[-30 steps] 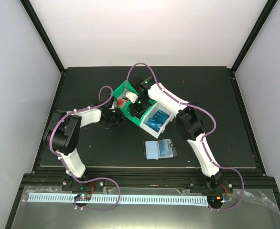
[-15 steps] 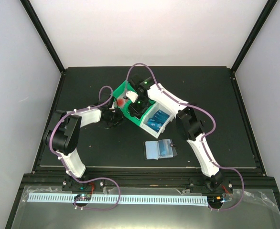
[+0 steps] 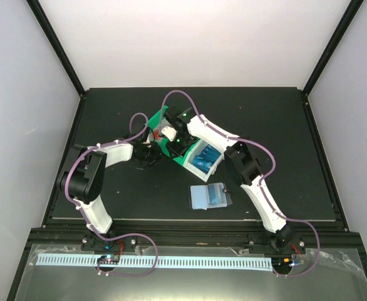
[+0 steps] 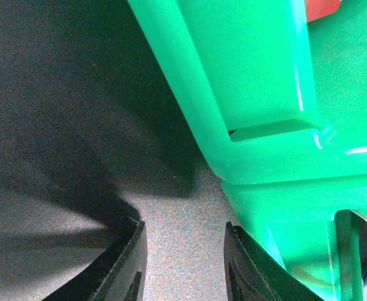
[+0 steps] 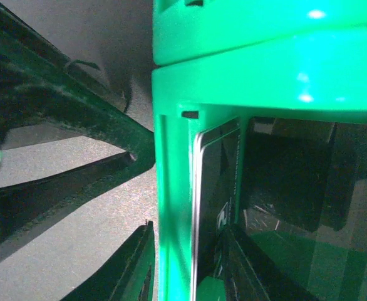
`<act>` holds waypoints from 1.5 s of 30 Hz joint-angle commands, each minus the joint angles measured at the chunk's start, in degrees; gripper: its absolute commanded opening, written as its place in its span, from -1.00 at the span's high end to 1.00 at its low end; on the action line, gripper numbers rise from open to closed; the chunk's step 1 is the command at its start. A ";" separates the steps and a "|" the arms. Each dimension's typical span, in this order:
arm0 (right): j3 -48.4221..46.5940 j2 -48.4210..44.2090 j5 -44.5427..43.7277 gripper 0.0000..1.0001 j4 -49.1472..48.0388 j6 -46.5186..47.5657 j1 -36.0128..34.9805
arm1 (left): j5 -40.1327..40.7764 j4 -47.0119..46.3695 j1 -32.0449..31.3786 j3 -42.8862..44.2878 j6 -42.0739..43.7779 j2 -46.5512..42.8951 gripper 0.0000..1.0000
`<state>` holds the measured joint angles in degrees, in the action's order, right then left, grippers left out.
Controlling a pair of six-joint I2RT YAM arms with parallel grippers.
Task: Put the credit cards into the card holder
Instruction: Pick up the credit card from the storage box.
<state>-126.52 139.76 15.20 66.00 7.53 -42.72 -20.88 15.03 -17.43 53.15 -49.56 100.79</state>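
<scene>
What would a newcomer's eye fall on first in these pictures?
The bright green bin in the middle of the black table, with the left end effector beside it and the right end effector astride its wall. Nearer, the open card holder lies flat, showing a blue card.

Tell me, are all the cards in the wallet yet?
Not yet. Done: the open card holder already shows a blue card. Now: the right gripper straddles the wall of the green bin and a dark card standing inside. Still to do: the dark card has to go into the card holder.
</scene>
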 commanded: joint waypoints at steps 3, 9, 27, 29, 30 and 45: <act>-0.31 -2.82 2.38 0.37 0.80 0.41 0.09 | 0.51 0.78 -0.76 0.25 0.82 1.60 0.28; -0.02 -3.94 2.63 0.38 0.94 0.69 0.08 | 0.59 0.76 -0.76 0.12 0.86 1.69 0.28; 0.11 -5.32 2.06 0.64 1.09 0.65 0.13 | 0.67 0.95 -0.79 0.12 0.96 1.51 0.28; 0.12 -5.46 2.19 0.64 1.16 0.76 0.11 | 0.71 0.86 -0.76 0.11 0.94 1.52 0.28; 0.06 -5.47 2.20 0.64 1.19 0.75 0.12 | 0.72 0.88 -0.76 0.12 0.95 1.56 0.28; 0.10 -4.98 2.17 0.64 1.41 0.59 0.17 | 0.67 0.88 -0.76 0.03 1.10 1.60 0.28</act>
<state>-126.30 137.27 15.77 66.54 7.77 -42.30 -20.84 15.03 -17.45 53.15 -49.52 100.77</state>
